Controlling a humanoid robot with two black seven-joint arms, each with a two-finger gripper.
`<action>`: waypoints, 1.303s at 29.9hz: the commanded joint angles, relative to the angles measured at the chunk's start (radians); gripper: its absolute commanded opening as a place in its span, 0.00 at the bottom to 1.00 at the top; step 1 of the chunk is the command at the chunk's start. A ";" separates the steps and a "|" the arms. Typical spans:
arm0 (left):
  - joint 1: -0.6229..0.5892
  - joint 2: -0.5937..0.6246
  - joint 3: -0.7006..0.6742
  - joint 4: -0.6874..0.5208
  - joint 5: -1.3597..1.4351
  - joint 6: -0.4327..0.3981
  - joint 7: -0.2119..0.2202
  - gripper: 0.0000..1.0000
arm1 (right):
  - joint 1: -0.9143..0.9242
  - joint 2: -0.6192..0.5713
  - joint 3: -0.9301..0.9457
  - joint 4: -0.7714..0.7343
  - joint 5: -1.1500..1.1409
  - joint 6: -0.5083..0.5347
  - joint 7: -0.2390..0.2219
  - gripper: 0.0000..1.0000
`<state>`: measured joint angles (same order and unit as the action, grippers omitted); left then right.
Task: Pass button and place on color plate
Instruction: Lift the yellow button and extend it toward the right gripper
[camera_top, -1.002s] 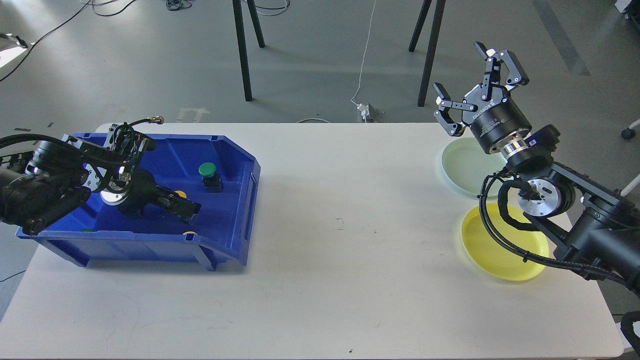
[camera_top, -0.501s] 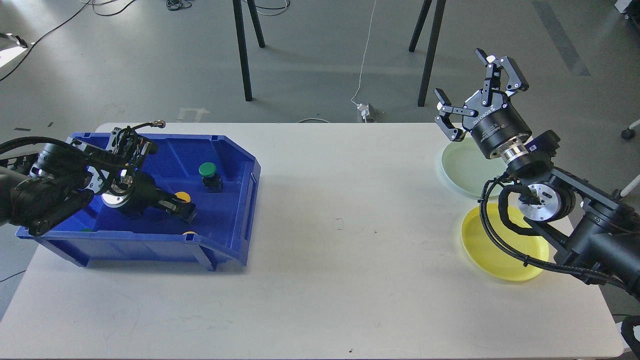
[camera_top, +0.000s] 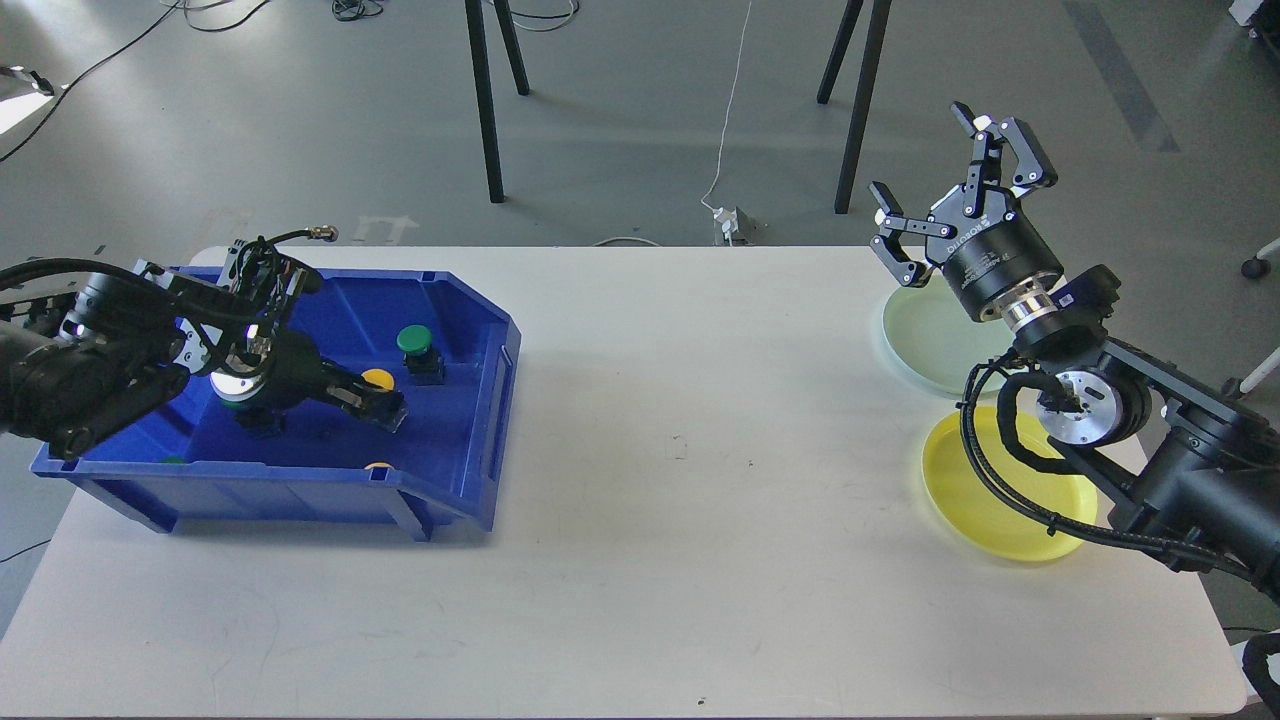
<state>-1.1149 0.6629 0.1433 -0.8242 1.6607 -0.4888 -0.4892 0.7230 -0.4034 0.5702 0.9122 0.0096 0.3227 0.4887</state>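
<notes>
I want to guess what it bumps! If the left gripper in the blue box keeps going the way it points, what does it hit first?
Probably the blue box's floor. The left gripper points mostly down, closing on the yellow button; depth is hard to judge.

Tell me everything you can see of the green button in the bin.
The green button has a round green cap on a black blocky base. It stands upright on the floor of the blue bin, toward the far right part, alone. Nothing grips it; the left pincer sits nearer, closing on a yellow button.
</notes>
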 joint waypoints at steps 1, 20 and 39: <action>-0.069 0.133 -0.004 -0.202 0.001 0.000 0.000 0.11 | -0.001 0.000 0.000 -0.003 0.000 -0.001 0.000 0.99; -0.034 0.183 -0.361 -0.501 -0.746 0.000 0.000 0.13 | -0.112 -0.072 0.126 0.043 0.004 0.090 0.000 0.99; 0.133 -0.134 -0.401 -0.317 -0.908 0.000 0.000 0.14 | -0.244 -0.022 -0.064 0.533 -0.218 -0.462 0.000 0.97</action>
<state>-0.9829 0.5299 -0.2572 -1.1410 0.7535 -0.4887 -0.4885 0.4768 -0.4463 0.5389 1.4397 -0.1874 -0.1276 0.4887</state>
